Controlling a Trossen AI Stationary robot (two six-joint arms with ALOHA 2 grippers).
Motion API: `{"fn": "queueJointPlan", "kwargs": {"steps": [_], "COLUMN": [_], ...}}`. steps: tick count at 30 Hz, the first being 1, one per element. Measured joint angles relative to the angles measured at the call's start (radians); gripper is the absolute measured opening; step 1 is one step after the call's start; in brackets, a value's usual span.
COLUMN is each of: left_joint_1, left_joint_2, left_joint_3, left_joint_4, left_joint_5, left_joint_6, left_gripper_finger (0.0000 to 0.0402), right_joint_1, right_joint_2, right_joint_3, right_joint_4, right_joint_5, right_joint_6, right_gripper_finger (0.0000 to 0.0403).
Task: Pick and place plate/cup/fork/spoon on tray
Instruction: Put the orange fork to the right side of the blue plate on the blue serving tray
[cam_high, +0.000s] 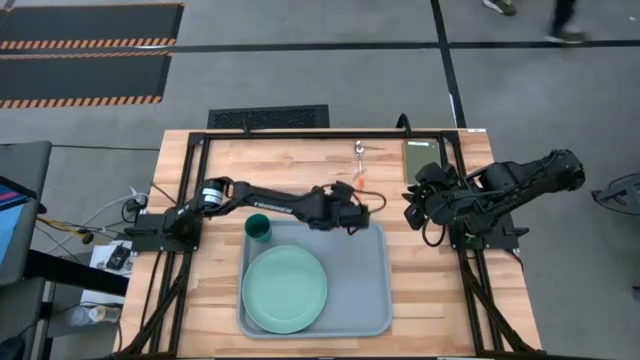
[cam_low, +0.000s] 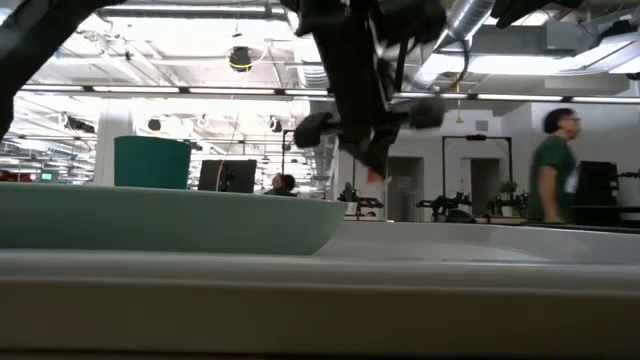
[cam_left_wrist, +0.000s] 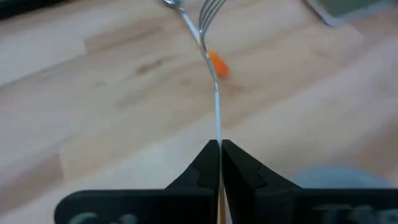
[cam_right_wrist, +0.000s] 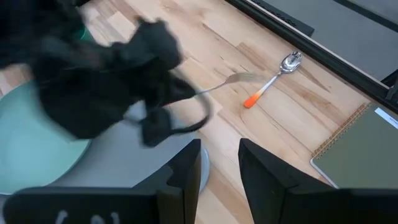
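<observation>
Fork (cam_left_wrist: 211, 37) up off the wood, its stem pinched between the left gripper's (cam_left_wrist: 219, 148) closed fingers, tines pointing away, just above the far rim of the tray (cam_high: 370, 290). Spoon (cam_right_wrist: 273, 79) lies on the table beyond it. Plate (cam_high: 284, 289) and cup (cam_high: 258, 228) sit on the tray already. Right gripper (cam_right_wrist: 219, 152) waits nearby at the table's right side, fingers apart, holding nothing.

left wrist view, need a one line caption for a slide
Left tool shut on the fork, lifted over the wooden table, with the spoon lying beyond it.
</observation>
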Motion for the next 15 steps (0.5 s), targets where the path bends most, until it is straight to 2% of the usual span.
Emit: {"fn": "queueJointPlan", "kwargs": {"steps": [5,11,15], "left_joint_1": [-0.086,-0.191,-0.26], "left_joint_2": [-0.023,-0.034,-0.034], "left_joint_3": [0.001,0.0,0.0], "left_joint_4": [0.011,-0.006,0.088], "left_joint_5": [-0.011,-0.005,0.013], "left_joint_6": [-0.051,-0.187,-0.257], "left_gripper_finger": [0.0,0.0,0.0], "right_joint_1": [0.002,0.042,0.074], "right_joint_2": [-0.003,-0.012,-0.011], "right_joint_3": [0.0,0.0,0.0], "right_joint_4": [-0.009,-0.016,-0.027], "right_joint_5": [-0.008,-0.018,-0.018], "right_joint_6": [0.0,0.016,0.034], "right_gripper_finger": [0.0133,0.0133,0.0133]}}
